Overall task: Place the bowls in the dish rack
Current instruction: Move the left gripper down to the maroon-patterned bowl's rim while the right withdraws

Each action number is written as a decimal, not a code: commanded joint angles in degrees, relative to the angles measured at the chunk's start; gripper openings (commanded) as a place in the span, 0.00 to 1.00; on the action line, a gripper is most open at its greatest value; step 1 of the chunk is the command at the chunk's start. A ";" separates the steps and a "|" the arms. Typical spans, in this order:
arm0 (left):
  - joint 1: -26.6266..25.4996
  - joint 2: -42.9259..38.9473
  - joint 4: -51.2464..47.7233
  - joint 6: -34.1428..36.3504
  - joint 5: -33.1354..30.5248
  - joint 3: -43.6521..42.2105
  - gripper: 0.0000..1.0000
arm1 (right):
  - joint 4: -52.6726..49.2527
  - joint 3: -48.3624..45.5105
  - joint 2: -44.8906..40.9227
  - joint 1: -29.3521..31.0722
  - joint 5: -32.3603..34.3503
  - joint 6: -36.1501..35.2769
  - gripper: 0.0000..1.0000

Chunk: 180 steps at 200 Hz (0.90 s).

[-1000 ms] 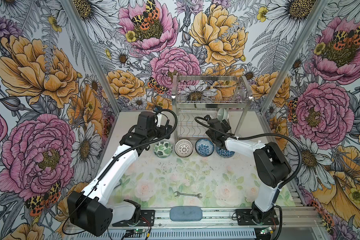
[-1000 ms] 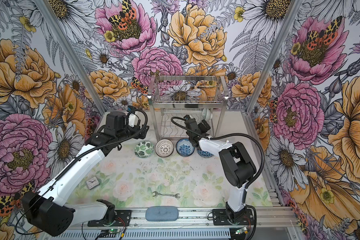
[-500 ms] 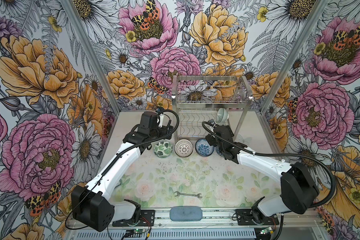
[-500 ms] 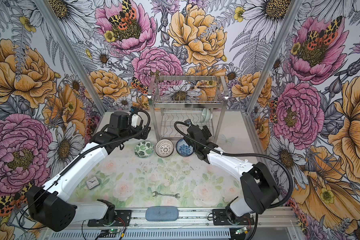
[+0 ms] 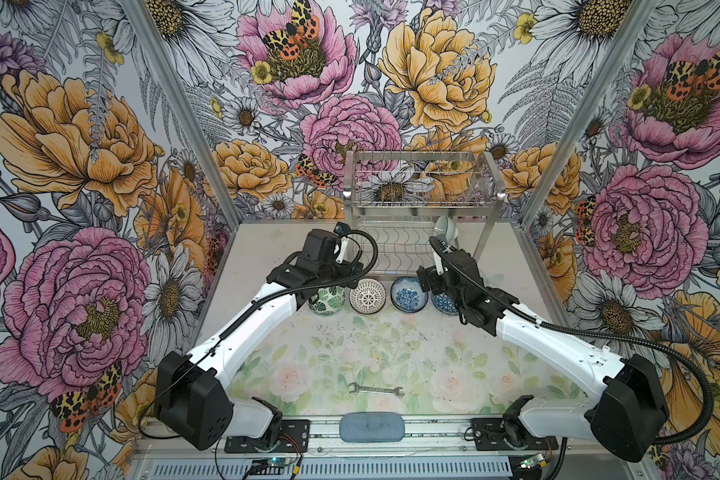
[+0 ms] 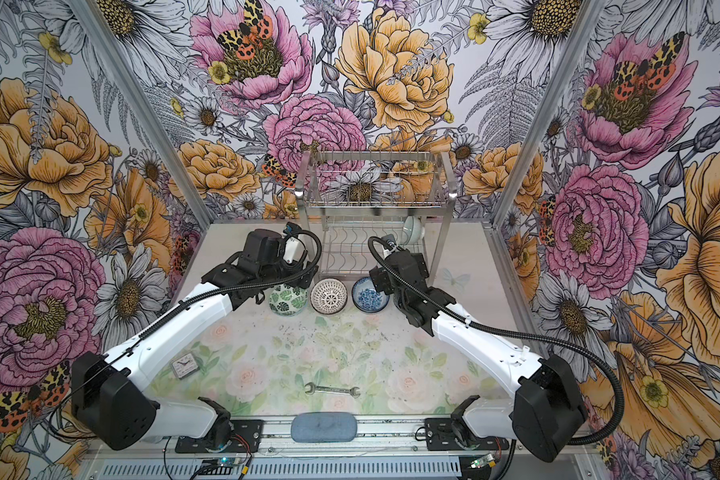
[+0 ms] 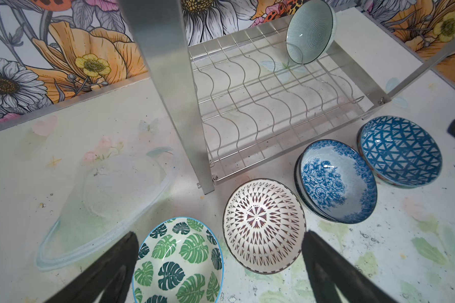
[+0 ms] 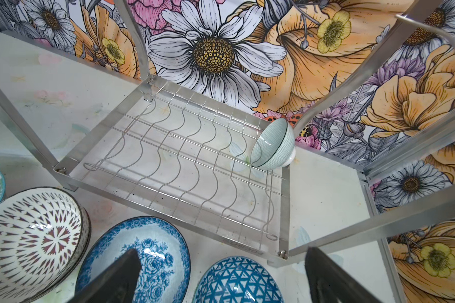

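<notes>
The steel dish rack [image 5: 420, 195] [image 6: 375, 195] stands at the back. A mint bowl [image 5: 444, 226] [image 7: 309, 31] [image 8: 272, 143] leans on edge in its lower tier at the right end. In front of it lies a row of bowls: green-leaf [image 5: 327, 300] [image 7: 177, 262], white lattice [image 5: 366, 295] [image 7: 263, 227] [image 8: 29, 236], blue floral [image 5: 408, 294] [image 7: 336, 181] [image 8: 142, 259] and blue triangle [image 7: 399, 150] [image 8: 237, 282]. My left gripper [image 7: 220, 233] hangs open above the leaf and lattice bowls. Over the floral and triangle bowls my right gripper [image 8: 222, 250] is open too. Neither holds anything.
A wrench [image 5: 376, 389] and a blue-grey pad [image 5: 373, 427] lie near the front edge, and a small clock [image 6: 185, 365] at front left. The rack's flat leg [image 7: 174, 91] stands close ahead of the left gripper. A clear lid-like shape [image 7: 103, 204] lies left of the leaf bowl.
The right arm's elbow has swung out to the right and dropped low, with its gripper staying by the right-hand bowls. The left gripper edged slightly towards the rack. The bowls have not moved.
</notes>
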 commanded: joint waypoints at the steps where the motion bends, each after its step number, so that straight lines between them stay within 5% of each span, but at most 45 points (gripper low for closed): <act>1: -1.01 2.19 1.12 -2.57 -0.07 -0.72 0.99 | -0.24 3.39 0.25 -0.03 0.29 2.53 1.00; 115: -4.85 -0.09 4.74 -17.01 -6.34 -8.19 0.98 | -4.48 -0.80 -11.33 -5.40 -7.84 3.95 1.00; 180: -7.17 1.12 6.81 -15.56 -11.12 -11.85 0.85 | -4.37 -1.33 -9.56 -7.01 -10.03 4.42 0.99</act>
